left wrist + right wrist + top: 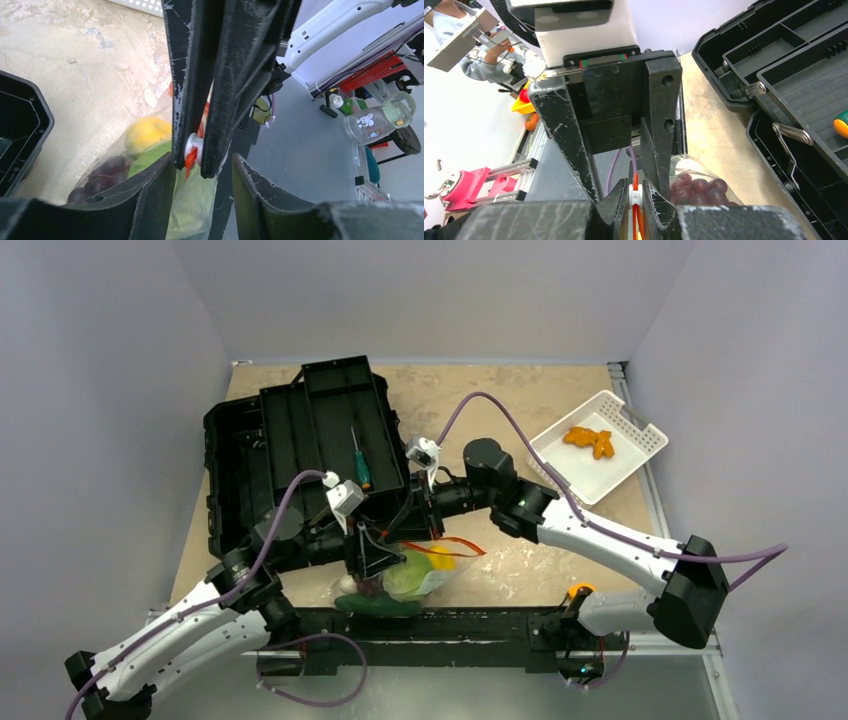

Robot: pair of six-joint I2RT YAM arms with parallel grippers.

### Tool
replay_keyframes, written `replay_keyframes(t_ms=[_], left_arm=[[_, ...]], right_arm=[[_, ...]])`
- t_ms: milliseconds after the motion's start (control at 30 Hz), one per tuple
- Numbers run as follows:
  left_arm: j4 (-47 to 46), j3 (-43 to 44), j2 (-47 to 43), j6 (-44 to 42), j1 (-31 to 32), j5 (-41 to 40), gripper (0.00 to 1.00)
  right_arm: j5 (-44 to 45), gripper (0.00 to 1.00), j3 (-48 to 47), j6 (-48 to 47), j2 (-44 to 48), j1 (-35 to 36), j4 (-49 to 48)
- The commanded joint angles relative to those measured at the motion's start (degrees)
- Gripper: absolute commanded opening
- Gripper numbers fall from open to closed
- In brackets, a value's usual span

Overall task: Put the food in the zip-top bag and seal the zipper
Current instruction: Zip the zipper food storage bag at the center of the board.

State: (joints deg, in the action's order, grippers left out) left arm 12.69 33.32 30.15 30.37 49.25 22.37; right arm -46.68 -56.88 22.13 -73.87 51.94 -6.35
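Observation:
The clear zip-top bag (428, 583) lies at the table's near edge between both grippers. Inside it I see pale green cabbage (405, 578), a yellow lemon (145, 132) and purple grapes (696, 187); a green cucumber (375, 606) lies at its near side. My right gripper (635, 194) is shut on the white slider (192, 147) of the orange-red zipper (455, 543). My left gripper (202, 172) is open, its fingers (145, 200) standing either side of the bag's edge and of the right gripper's fingertips. In the top view the left gripper (378, 558) and the right gripper (425, 525) meet over the bag.
An open black toolbox (300, 450) with a green-handled screwdriver (362, 470) fills the back left and comes close to the bag (784, 75). A white slotted basket (640, 435) holding an orange piece (590, 440) stands at the back right.

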Motion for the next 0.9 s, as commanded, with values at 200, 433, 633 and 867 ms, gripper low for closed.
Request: replay_keyframes(t_ms=[200,433,633,867], left_arm=[[3.74,2.11,0.21,-1.44,-0.08,-10.58,0.00],[1.82,-2.99,-9.40,1.90,-0.11,-19.37,0.00],[0.74,-4.56,-13.65,2.45,-0.06,-18.78,0.00],[1.83,-3.55,-15.12,1.57,-0.10,-17.22,0.00]], right_arm=[[0.15,0.00,-0.61,1.37,3.42,-0.17,-3.81],[4.05,0.00,0.83,-6.57,6.53,-0.26,5.13],[4.28,0.00,3.94,-10.23,7.76,-0.90,5.90],[0.79,0.00,5.55,-10.27,7.99,-1.05,4.22]])
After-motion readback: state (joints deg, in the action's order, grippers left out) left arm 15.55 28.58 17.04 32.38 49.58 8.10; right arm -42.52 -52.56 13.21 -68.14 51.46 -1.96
